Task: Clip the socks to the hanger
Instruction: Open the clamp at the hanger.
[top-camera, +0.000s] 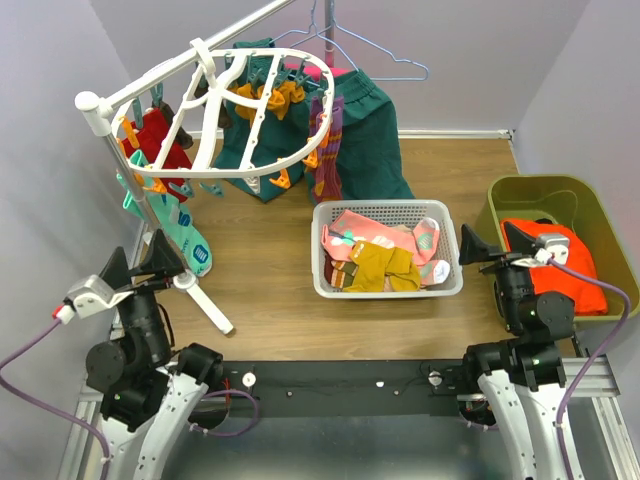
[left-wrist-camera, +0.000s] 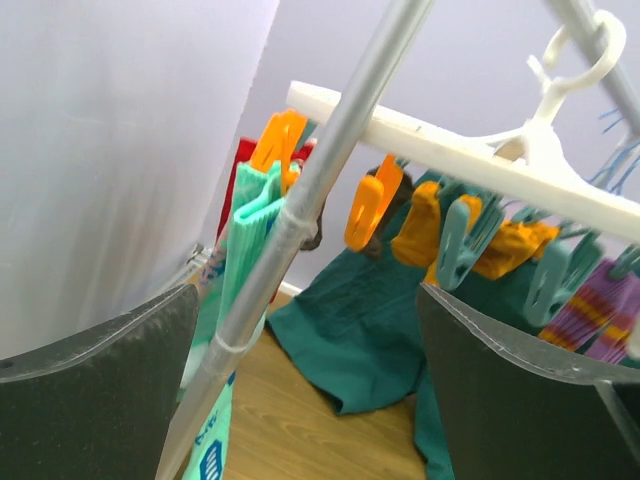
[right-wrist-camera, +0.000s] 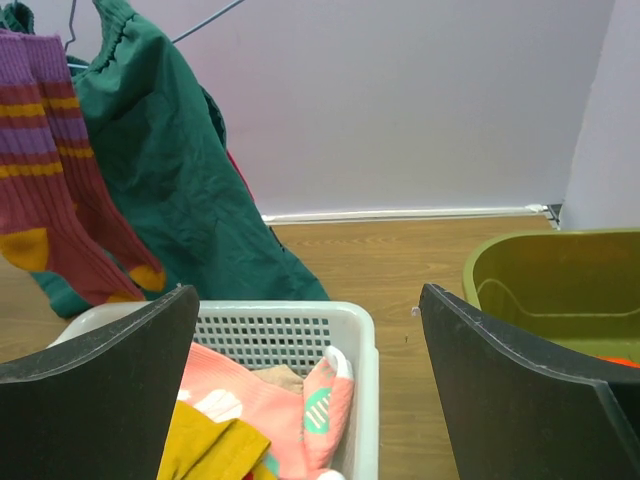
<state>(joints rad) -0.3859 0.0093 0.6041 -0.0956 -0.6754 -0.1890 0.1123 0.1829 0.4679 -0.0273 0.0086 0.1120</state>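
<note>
On the table (top-camera: 430, 330), socks (right-wrist-camera: 265, 400) lie before the right gripper (right-wrist-camera: 308, 300), jaws spread

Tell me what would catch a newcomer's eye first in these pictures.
The white oval drying hanger hung with orange and teal clips dominates the far left. At centre, a white mesh basket holds pink and mustard socks; an olive bin with orange cloth sits right.

The hanger (top-camera: 322, 110) is white with orange and teal clips (left-wrist-camera: 362, 212). 2 striped socks (right-wrist-camera: 50, 130) are maroon with purple and yellow bands. The white basket (top-camera: 390, 290) shows pink socks (top-camera: 365, 225) marked teal and a mustard sock (top-camera: 380, 265).
</note>
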